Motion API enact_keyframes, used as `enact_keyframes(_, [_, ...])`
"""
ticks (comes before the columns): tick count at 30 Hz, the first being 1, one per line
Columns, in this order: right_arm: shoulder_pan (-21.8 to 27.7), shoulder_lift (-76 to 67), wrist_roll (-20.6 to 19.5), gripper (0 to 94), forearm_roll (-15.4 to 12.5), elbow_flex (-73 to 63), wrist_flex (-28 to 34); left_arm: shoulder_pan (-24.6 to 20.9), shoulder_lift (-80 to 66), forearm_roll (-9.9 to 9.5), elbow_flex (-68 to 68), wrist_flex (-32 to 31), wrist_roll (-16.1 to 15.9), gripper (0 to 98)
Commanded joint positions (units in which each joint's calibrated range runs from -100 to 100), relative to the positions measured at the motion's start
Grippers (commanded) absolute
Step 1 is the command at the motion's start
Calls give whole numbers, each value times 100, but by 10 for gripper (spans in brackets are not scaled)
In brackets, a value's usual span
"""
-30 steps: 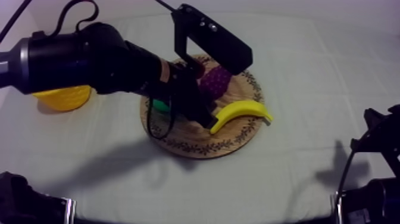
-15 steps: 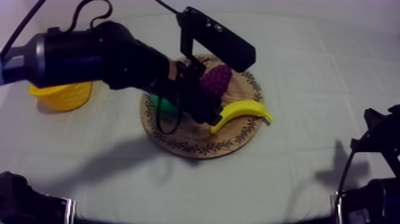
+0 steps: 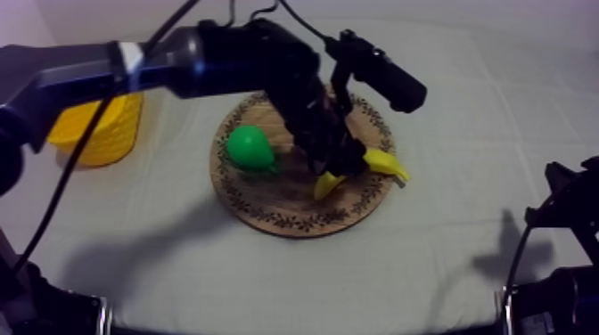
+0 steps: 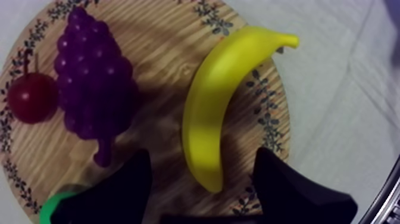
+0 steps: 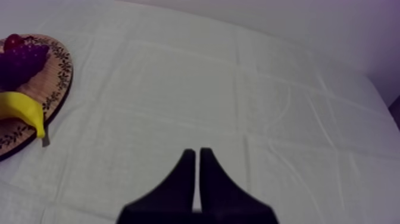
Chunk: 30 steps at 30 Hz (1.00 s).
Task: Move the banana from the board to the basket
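- The left gripper (image 3: 342, 167) hung low over the round wooden board (image 3: 285, 212), its arm reaching in from the upper left across the surface (image 3: 463, 116); the arm hid the middle of the banana (image 3: 385, 163) from above
- In the left wrist view the left gripper (image 4: 202, 152) was open; its two black fingers (image 4: 134, 184) stood wide apart, one on each side of the banana's (image 4: 205, 113) lower end; whether either finger touched the fruit could not be told
- The banana lay flat on the board (image 4: 161, 65) near its patterned rim, curved, with its stem tip reaching the rim's edge
- A bunch of grapes (image 4: 92, 83) lay beside the banana on the board, apart from it; a small red fruit (image 4: 30, 98) sat just beside the grapes near the rim
- A green pear (image 3: 250, 148) rested on the side of the board nearer the basket
- The yellow basket (image 3: 98, 134) stood on the surface well to the left of the board, partly behind the left arm
- The right gripper (image 5: 197, 156) was closed on nothing, its fingers lying together as a narrow wedge over bare cloth, well apart from the board (image 5: 56, 77)
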Motion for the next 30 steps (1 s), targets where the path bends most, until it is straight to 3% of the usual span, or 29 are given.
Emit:
enact_keyframes(1, [2, -4, -1, 6, 0, -3, -1, 19, 503, -7, -1025, 749, -10, 640])
enact_keyframes(14, [2, -4, -1, 6, 0, -3, -1, 142, 1734, -128, -2963, 2472, 29, 593])
enact_keyframes(23, [2, -4, -1, 6, 0, -3, -1, 173, 2173, -255, -3378, 2956, 228, 424])
enact_keyframes(30, [2, -4, -2, 6, 0, -3, -1, 179, 2474, -297, -3733, 3292, 277, 364])
